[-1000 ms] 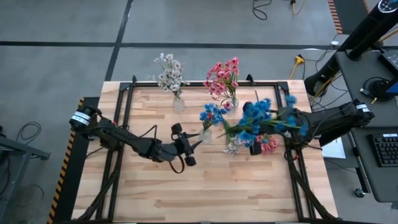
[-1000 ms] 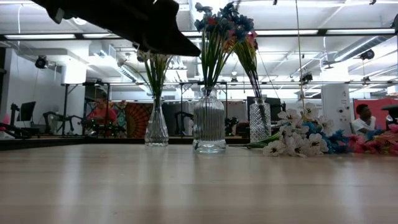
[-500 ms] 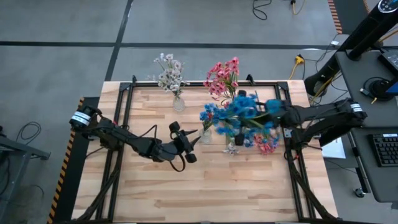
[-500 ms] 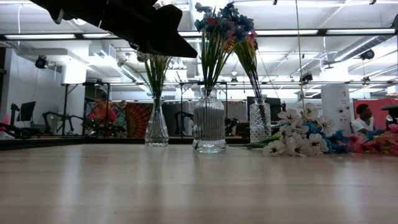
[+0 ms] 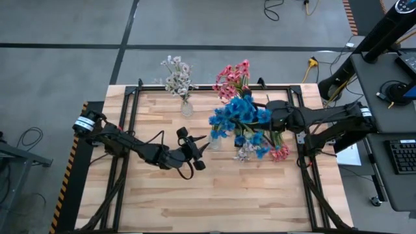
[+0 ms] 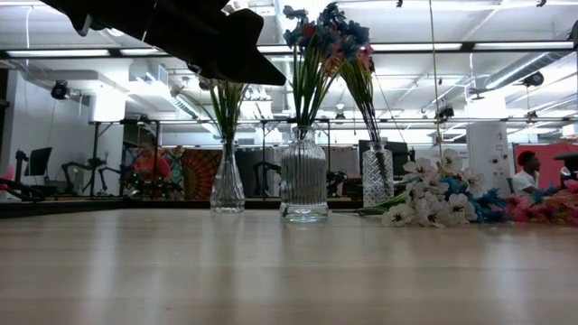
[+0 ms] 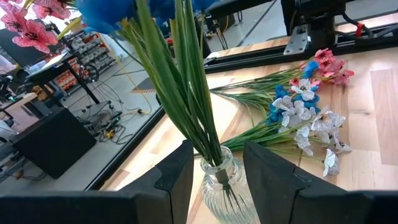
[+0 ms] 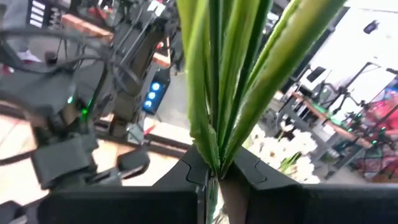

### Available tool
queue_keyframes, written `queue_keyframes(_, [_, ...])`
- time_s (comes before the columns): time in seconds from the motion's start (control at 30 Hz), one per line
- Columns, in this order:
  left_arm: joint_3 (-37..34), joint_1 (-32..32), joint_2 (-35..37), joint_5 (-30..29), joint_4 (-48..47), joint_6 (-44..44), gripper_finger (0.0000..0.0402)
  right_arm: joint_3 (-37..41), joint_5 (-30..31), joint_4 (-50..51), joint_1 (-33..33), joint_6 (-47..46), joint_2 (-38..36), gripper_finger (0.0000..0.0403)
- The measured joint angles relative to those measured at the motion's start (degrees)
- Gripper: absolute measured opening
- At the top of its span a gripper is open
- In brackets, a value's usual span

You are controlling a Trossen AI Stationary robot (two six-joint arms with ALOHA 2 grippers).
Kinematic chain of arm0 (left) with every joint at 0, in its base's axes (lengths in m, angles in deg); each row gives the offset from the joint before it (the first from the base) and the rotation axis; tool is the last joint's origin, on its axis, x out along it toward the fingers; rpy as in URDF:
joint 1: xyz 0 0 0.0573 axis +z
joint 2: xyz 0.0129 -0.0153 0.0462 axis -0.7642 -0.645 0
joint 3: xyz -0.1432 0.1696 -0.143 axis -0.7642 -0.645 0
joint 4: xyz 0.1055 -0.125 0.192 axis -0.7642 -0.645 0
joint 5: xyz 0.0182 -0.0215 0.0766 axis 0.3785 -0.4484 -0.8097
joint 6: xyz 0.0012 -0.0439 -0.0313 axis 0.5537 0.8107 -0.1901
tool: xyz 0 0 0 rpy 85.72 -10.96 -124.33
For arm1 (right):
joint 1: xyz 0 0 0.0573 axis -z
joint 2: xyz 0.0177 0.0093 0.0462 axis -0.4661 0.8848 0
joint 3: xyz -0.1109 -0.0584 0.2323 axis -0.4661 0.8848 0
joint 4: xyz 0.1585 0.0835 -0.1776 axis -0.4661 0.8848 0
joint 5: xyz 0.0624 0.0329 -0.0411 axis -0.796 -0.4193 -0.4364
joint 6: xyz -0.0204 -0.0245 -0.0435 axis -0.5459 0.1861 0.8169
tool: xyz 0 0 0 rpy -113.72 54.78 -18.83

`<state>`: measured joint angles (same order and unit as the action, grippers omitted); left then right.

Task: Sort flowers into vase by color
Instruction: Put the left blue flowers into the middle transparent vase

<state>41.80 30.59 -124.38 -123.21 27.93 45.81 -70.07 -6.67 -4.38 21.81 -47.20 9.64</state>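
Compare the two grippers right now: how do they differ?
The right gripper is shut on a blue flower spray, carrying it above the blue vase. The left gripper holds nothing, its fingers apart beside that vase. Both are near the blue vase.

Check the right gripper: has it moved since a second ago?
Yes. The right gripper, shut on a blue flower spray, has travelled left in the high view, toward the middle vase holding blue flowers.

The left arm reaches across the table toward the middle. Its left gripper (image 5: 203,147) has its fingers (image 7: 179,171) a little apart, holding nothing. The right arm stretches in from the other side, its right gripper (image 8: 219,167) pinched tight.
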Motion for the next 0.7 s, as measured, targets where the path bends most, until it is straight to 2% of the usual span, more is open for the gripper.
queue_keyframes(0.13, [-0.2, 0.0, 0.0, 0.0, 0.0, 0.0, 0.0124, -2.5, -0.1, 3.4, 0.0, -0.5, -0.4, 0.0018])
queue_keyframes(0.33, [-0.5, -0.1, 0.0, 0.0, 0.0, 0.4, 0.0124, -6.0, -0.5, 15.3, 0.0, -7.2, -0.6, 0.0018])
queue_keyframes(0.6, [-0.5, -0.1, 0.0, 0.1, 0.0, 0.4, 0.0124, -5.2, -0.5, 15.1, 0.0, -8.6, 1.0, 0.0018])
queue_keyframes(0.7, [-0.5, -0.1, 0.0, 0.1, 0.1, 0.3, 0.0124, -5.1, -2.6, 13.1, 0.0, -8.4, 2.1, 0.0018])
